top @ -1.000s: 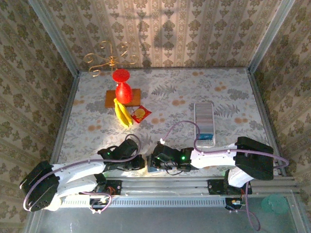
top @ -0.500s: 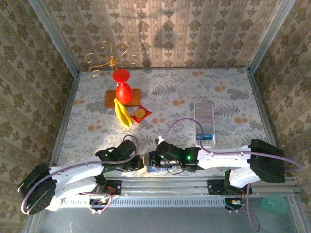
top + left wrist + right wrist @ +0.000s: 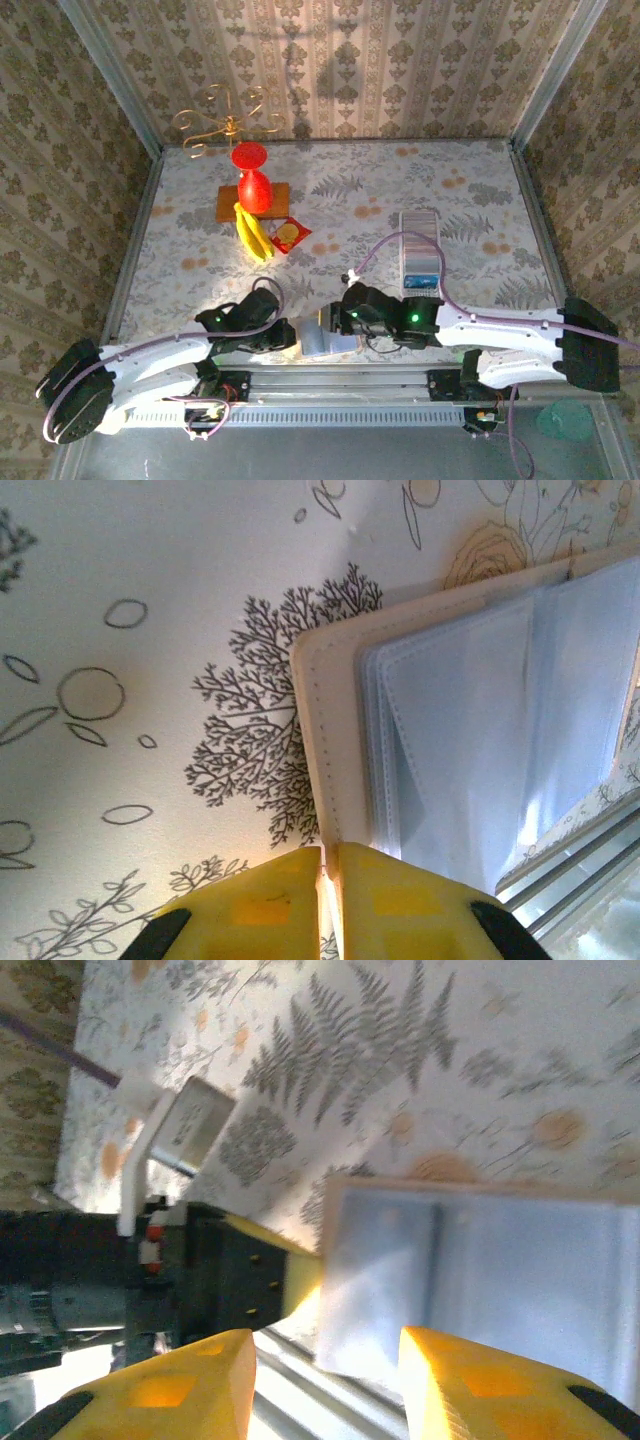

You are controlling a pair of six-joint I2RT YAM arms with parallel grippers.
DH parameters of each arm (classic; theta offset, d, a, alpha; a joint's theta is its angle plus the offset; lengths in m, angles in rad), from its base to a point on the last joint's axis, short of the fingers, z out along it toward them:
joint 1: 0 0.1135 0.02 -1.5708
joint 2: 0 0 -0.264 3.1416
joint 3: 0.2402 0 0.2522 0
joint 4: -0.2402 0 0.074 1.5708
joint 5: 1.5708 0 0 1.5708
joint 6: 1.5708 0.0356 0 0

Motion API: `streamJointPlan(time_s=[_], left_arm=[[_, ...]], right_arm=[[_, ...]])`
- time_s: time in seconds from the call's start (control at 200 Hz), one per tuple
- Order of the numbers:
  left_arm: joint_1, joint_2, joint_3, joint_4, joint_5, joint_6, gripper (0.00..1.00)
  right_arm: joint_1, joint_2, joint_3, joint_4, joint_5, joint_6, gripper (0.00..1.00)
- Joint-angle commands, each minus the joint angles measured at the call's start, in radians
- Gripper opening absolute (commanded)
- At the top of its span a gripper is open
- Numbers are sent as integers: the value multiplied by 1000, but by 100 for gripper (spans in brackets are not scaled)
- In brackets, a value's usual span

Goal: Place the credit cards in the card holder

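Between claws, card holder point(image 3: 470, 730) lies open, clear-sleeved; left claw point(image 3: 328, 852) pinches it, right claw point(image 3: 322, 1345) gapes empty.

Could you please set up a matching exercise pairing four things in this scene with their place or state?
Things:
1. card holder
2. left gripper
3. right gripper
4. bananas

Places or states:
A. jaws apart, nothing between them
B. far part of the table, beside the snack packet
C. lying open at the near edge
D. pinched shut on a beige cover's edge

Pairs: 1-C, 2-D, 3-A, 4-B
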Motion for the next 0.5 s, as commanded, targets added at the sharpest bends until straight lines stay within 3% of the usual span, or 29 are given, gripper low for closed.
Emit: streamJointPlan(time_s=[0.0, 0.205, 0.375, 0.43, 0.495], left_arm=[[6, -25, -10, -33, -25, -14, 14], [18, -59, 8, -90, -59, 0, 18], [64, -60, 53, -165, -78, 49, 23], [81, -58, 75, -188, -78, 69, 26], [95, -53, 99, -210, -78, 92, 30]], right_arm=[[-41, -77, 27, -125, 69, -304, 43], [-152, -256, 65, -285, 51, -923, 45], [-446, -357, 84, -480, -95, -1273, 47], [-536, -371, 83, -522, -127, -1400, 52], [-616, -378, 72, -558, -130, -1559, 69]])
